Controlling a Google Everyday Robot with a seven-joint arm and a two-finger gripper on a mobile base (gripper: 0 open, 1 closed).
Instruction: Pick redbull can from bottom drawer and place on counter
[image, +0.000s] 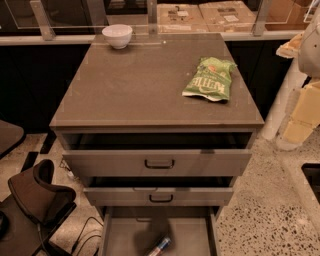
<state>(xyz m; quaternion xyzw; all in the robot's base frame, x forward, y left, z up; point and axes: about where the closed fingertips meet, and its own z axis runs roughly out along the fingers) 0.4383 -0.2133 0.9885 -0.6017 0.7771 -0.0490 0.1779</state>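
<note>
The redbull can (159, 246) lies on its side on the floor of the open bottom drawer (125, 235), near the frame's lower edge, blue and silver. The counter (145, 85) is the flat grey-brown top of the cabinet above it. My gripper is partly out of view. Only white and cream parts of it show at the right edge, beside the counter's right side and well above the drawer.
A green snack bag (210, 79) lies on the counter's right side and a white bowl (117, 35) stands at its back left. The two upper drawers (159, 163) are pulled out slightly. A dark chair (35, 192) stands at the lower left.
</note>
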